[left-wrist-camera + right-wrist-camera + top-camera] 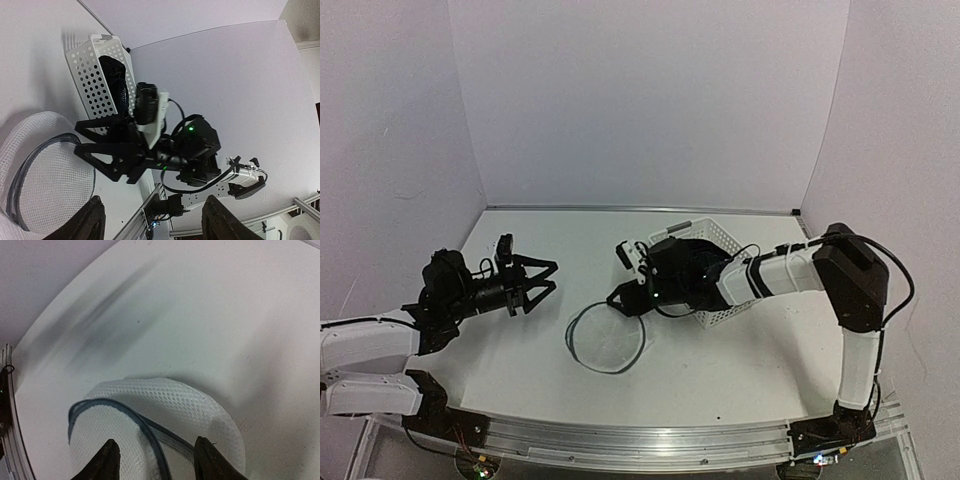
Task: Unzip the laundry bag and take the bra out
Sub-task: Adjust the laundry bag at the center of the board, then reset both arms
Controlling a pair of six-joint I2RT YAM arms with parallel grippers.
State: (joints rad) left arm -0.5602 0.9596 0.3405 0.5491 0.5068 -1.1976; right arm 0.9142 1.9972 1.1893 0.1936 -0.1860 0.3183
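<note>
**Laundry bag flat on the worktop, bra in the basket, both tools open**

The laundry bag (607, 341) lies collapsed into a flat disc on the white worktop (750, 370), a little left of centre and near the front edge. Its dark wire rim forms a ring around the translucent white mesh. From the right wrist, part of that rim curves across the mesh directly under the tool.

The right tool (80, 136) hangs just above the far right edge of the bag with its jaws spread apart. Nothing is between them, and the fingers (107, 461) do not close on the mesh or rim.

The bra (113, 75) is a dark bundle of fabric inside the white slotted plastic basket (725, 238), which stands at the back right of the worktop, close beside the bag. In the overhead view the right arm reaches across the basket and hides much of the fabric.

The left tool (542, 286) is held over the left side of the worktop, pointing towards the bag and well clear of it. Its jaws are wide apart and it grips nothing.
</note>
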